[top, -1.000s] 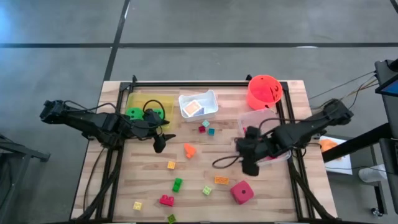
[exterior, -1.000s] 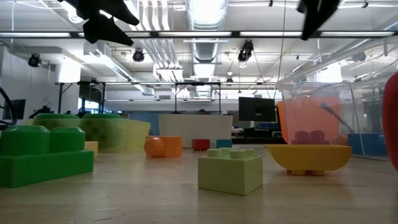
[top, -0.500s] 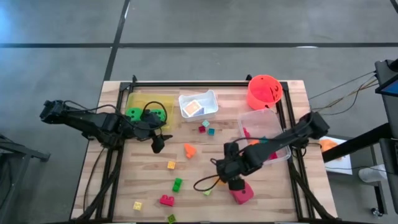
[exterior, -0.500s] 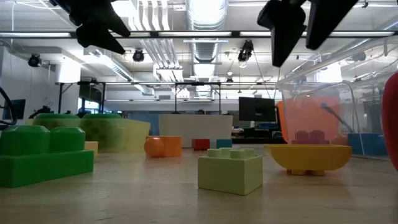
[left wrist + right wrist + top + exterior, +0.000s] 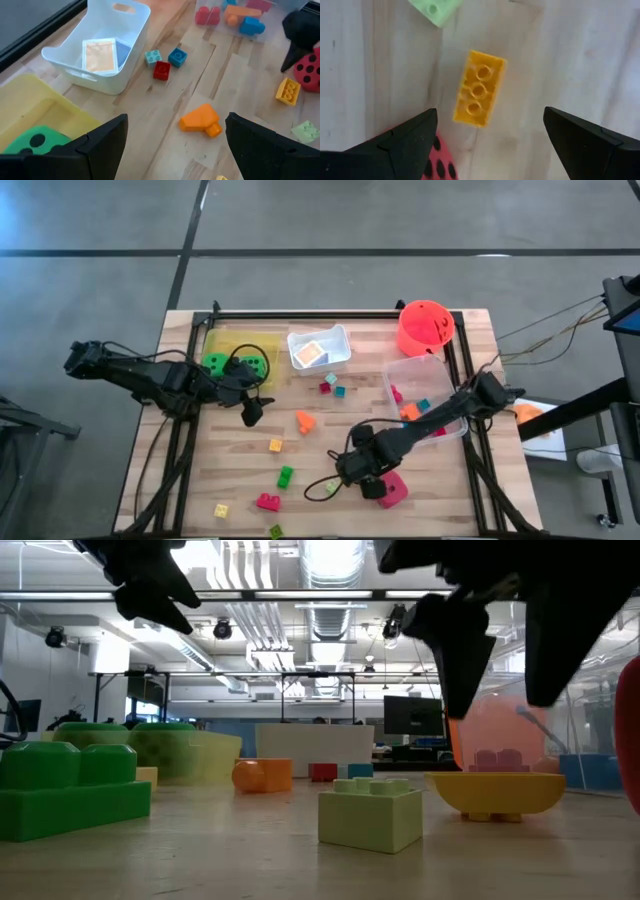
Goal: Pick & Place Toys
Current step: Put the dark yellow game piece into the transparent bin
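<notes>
My right gripper (image 5: 358, 472) is open and low over a yellow-orange brick (image 5: 479, 89), which lies hollow side up on the table between the two fingers, untouched. A pink-red dotted die (image 5: 392, 491) and a light green brick (image 5: 435, 9) lie close beside it. My left gripper (image 5: 252, 412) is open and empty above the table, left of an orange piece (image 5: 200, 121). Green dice (image 5: 218, 363) sit in the yellow tray (image 5: 240, 338). Cards (image 5: 99, 54) lie in the white tray (image 5: 335, 340).
A clear tray (image 5: 425, 370) with several bricks stands at the right and an orange-red bucket (image 5: 425, 327) at the far right. Small bricks are scattered over the table: red, blue and teal ones (image 5: 161, 70) near the white tray, green (image 5: 286, 475) and red (image 5: 268, 501) ones nearer the front.
My right gripper has gone from beside the clear tray toward the table's near left and down, and now stands over the yellow-orange brick beside the pink-red die. No toy has moved.
</notes>
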`<state>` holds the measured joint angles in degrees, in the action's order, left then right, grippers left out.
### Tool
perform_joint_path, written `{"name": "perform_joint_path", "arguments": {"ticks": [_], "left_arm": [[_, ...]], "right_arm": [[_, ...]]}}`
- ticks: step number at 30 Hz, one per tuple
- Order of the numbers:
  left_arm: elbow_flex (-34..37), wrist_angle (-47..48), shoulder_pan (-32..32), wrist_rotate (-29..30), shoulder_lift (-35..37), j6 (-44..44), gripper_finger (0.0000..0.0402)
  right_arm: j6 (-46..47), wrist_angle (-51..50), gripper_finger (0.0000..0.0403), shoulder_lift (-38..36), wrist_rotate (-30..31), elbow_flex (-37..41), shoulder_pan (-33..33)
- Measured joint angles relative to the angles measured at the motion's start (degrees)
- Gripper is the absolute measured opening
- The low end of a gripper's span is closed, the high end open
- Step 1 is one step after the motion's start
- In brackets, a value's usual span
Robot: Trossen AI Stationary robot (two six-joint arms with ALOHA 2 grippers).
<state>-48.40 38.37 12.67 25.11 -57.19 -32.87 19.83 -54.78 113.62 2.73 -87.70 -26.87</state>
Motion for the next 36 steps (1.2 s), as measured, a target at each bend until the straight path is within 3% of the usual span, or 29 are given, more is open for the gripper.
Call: {"name": "perform_joint_path", "arguments": {"ticks": [7, 19, 36], "left_arm": [[0.00, 0.63, 0.00, 0.02, -0.01, -0.21, 0.0322], [0.00, 0.72, 0.02, 0.04, 0.00, -0.22, 0.0322], [0.00, 0.72, 0.02, -0.27, 0.00, -0.61, 0.0322]], "right_arm": [[-1.90, 0.53, 0.0350, 4.58, -1.38, -0.08, 0.04], [-0.67, 1.68, 0.0230, 6.56, -3.02, -0.06, 0.02], [-0.31, 3.85, 0.0151, 9.14, -4.10, -0.33, 0.04]]}}
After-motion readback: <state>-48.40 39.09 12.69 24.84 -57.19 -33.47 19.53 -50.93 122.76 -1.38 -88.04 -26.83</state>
